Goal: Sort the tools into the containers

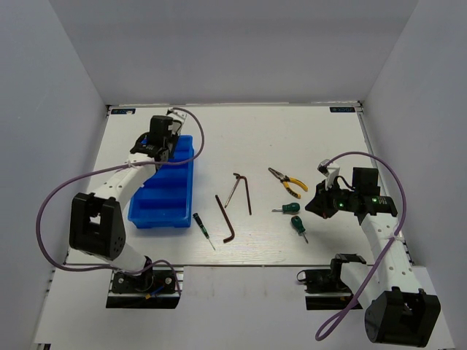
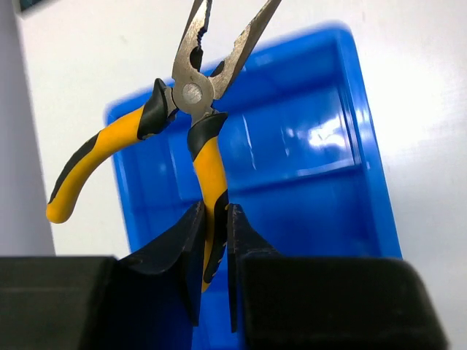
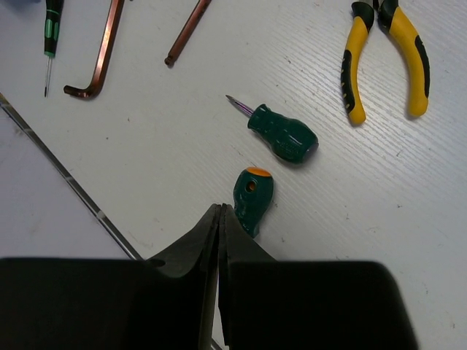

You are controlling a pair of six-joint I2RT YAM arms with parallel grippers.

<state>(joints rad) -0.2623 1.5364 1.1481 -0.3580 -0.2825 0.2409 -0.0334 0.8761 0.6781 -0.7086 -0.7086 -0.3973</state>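
Both arm bases sat at the bottom of the top view, on the near edge of a white table (image 1: pixel 306 131) closed in on three sides by plain pale grey walls. The left gripper (image 1: pixel 162 142) hung over the far end of the blue tray (image 1: pixel 157 208), which lay on the left part of the table, its compartments in a row running away from the bases. Right of the tray lay a thin screwdriver (image 1: pixel 203 230), a long hex key (image 1: pixel 225 219), another hex key (image 1: pixel 246 193), the loose pliers (image 1: pixel 286 181) and two stubby screwdrivers, one with a bare tip (image 1: pixel 287 208) and one orange-capped (image 1: pixel 299 227). The right gripper (image 1: pixel 312 206) hovered just right of those two.

From the left wrist, the left gripper (image 2: pixel 211 211) had its fingers (image 2: pixel 175 248) pinching one handle of the gripped pliers (image 2: pixel 197 95). The other handle splayed out to the left and the steel jaws stood a little apart. Behind them was a glossy compartment of the blue tray (image 2: pixel 314 168), then the white table (image 2: pixel 408 73).

From the right wrist, the right gripper (image 3: pixel 219 211) had its fingers pressed together on nothing, just above the orange-capped stubby screwdriver (image 3: pixel 253 193). The bare-tipped one (image 3: pixel 283 135) lay near it, and the loose pliers (image 3: pixel 387 51), both hex keys (image 3: pixel 102 51) (image 3: pixel 186 33) and the thin screwdriver (image 3: pixel 49 29) lay farther off. The table (image 3: pixel 146 146) showed a fine grain, and a thin dark seam (image 3: pixel 66 175) ran slantwise across it.
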